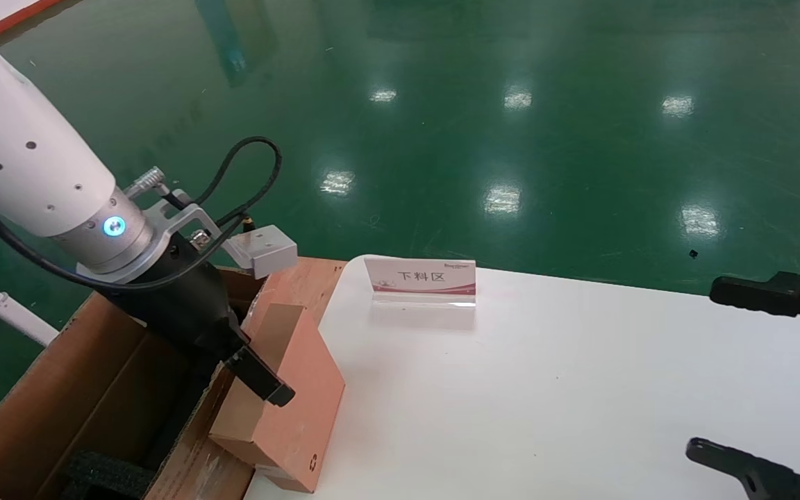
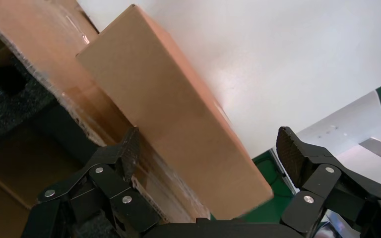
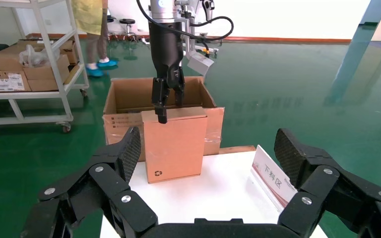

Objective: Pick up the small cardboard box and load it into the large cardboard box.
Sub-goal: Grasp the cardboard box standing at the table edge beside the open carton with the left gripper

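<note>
Head camera: I look from high, forward and down, over the white table (image 1: 580, 389) and the green floor (image 1: 511, 104).
Left wrist camera: I am very near, looking past the left gripper (image 2: 208, 158) at the small cardboard box (image 2: 178, 114).
Right wrist camera: I look from low at the table edge, across the right gripper (image 3: 206, 158), toward the large cardboard box (image 3: 124, 99) and a shelf cart (image 3: 34, 64) farther off.
Shared part: all three views show the small box; head and right wrist views also share the sign (image 1: 422, 278).
</note>
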Tool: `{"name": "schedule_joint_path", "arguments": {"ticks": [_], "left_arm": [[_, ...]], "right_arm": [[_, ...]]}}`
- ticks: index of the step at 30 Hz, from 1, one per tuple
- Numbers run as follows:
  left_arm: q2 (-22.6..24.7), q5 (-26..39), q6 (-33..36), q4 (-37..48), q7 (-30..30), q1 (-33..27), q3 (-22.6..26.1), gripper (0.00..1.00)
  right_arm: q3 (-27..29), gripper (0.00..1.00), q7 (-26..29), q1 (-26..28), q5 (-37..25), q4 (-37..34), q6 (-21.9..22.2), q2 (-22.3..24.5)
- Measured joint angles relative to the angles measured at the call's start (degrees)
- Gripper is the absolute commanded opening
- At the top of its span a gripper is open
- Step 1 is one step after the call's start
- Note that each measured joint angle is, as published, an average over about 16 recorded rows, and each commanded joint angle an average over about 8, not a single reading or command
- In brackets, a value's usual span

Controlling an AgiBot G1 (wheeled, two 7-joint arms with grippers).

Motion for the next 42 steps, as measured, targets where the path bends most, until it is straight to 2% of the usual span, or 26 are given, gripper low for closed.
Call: {"name": "schedule_joint_path", "arguments": {"ticks": [20,21,28,29,42], "left_arm": [[-0.24,-0.02,-2.03,0.02,0.57,1.87,1.08,1.0],[-0.25,-0.03,-2.02,0.02,0.59,1.87,1.09,0.87],[-0.26,-0.05,-2.05,0.05,0.59,1.92,1.07,0.0],[-0.26,-0.04,-2.06,0.06,0.59,1.92,1.06,0.0],[-0.22,0.02,-2.11,0.11,0.54,1.99,1.01,0.0]], "right_arm": [[-0.05,1.0,-0.03,0.02,0.02,-0.04,0.02,0.01],[-0.05,1.0,-0.03,0.02,0.02,-0.04,0.02,0.01],[-0.05,0.12,-0.04,0.01,0.03,-0.05,0.02,0.01],[-0.05,0.0,-0.04,0.01,0.03,-0.05,0.02,0.01],[-0.05,0.0,-0.04,0.02,0.04,-0.05,0.02,0.01]]}}
